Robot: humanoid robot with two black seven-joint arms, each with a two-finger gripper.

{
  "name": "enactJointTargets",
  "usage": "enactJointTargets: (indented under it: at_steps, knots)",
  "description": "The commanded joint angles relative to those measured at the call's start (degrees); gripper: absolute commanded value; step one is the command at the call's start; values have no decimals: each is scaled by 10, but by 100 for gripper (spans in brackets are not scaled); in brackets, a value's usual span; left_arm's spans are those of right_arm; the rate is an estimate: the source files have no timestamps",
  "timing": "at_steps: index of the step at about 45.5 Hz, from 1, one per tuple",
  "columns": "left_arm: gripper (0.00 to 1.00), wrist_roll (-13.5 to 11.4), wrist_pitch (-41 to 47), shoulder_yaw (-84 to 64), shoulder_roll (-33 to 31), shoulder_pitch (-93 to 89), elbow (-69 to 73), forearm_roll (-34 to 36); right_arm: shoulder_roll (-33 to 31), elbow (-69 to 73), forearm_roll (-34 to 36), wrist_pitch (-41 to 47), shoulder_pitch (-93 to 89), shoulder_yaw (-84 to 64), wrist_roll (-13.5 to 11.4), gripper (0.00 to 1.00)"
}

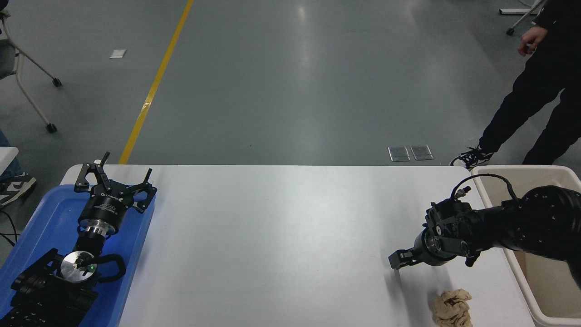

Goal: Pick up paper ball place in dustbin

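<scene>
The paper ball (452, 308), a crumpled tan-brown wad, lies on the white table (281, 227) near its front right edge. My right gripper (398, 260) comes in from the right edge and points almost straight down. It hovers over the table about a hand's width up and left of the ball, not touching it; its opening does not show. The cream-beige dustbin (522, 169) stands off the table's right end, partly hidden by my right arm. My left gripper (115, 179) is open and parked over the blue tray (50, 213) at the lower left.
A person in dark clothes stands beyond the table's far right corner, with a hand (529, 41) and a shoe (472, 157) in view. Chair legs on castors (51, 127) stand on the grey floor at the far left, beside a yellow floor line (154, 86).
</scene>
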Motion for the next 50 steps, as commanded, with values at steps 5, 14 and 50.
enactJointTargets:
  at_steps: [5, 14, 50]
  knots:
    - [99, 0, 0, 1, 0, 0, -1, 0, 7, -3, 0, -2, -4, -2, -1, 100]
    - [99, 0, 0, 1, 1, 0, -1, 0, 2, 11, 3, 4, 32, -3, -1, 100]
    - [99, -1, 0, 1, 1, 0, 0, -1, -333, 503, 3, 192, 692, -95, -2, 100]
